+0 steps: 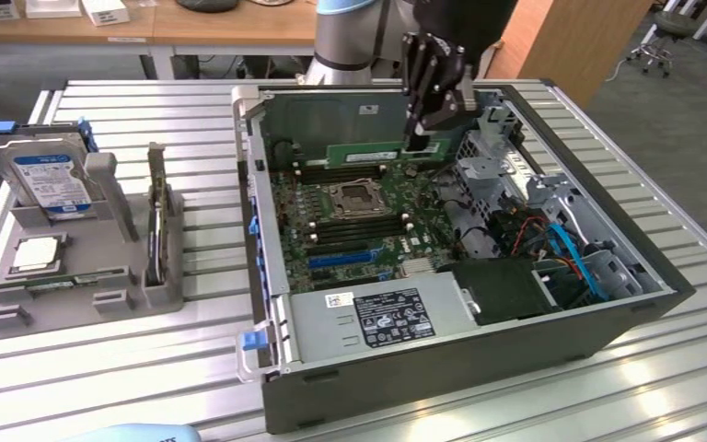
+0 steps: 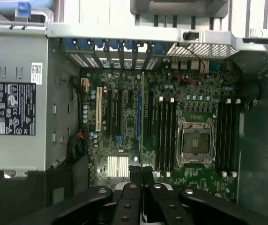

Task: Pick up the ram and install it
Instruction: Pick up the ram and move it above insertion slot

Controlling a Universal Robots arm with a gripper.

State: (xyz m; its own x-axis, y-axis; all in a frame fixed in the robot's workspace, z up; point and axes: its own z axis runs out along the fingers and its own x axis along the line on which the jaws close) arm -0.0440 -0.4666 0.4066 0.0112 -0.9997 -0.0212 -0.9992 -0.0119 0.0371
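The ram (image 1: pixel 366 153) is a long green stick, held level by one end above the far part of the open computer case (image 1: pixel 452 368). My gripper (image 1: pixel 420 138) is shut on it, hanging over the motherboard (image 1: pixel 329 241) just beyond the processor socket (image 1: pixel 356 196). In the wrist view the ram (image 2: pixel 142 122) appears edge-on as a thin line running out from my gripper (image 2: pixel 142 174). It lies over the board beside the black memory slots (image 2: pixel 164 136); a second bank of slots (image 2: pixel 227 136) sits past the socket (image 2: pixel 195 143). The ram stays clear above the board.
A grey holder (image 1: pixel 121 267) on the exterior view's left carries a hard drive (image 1: pixel 47 180) and a silver processor chip (image 1: pixel 37 253). Inside the case are the power supply (image 1: pixel 385 318), a black shroud (image 1: pixel 507 290) and blue cables (image 1: pixel 574 253). The slatted metal table (image 1: pixel 648 387) surrounds the case.
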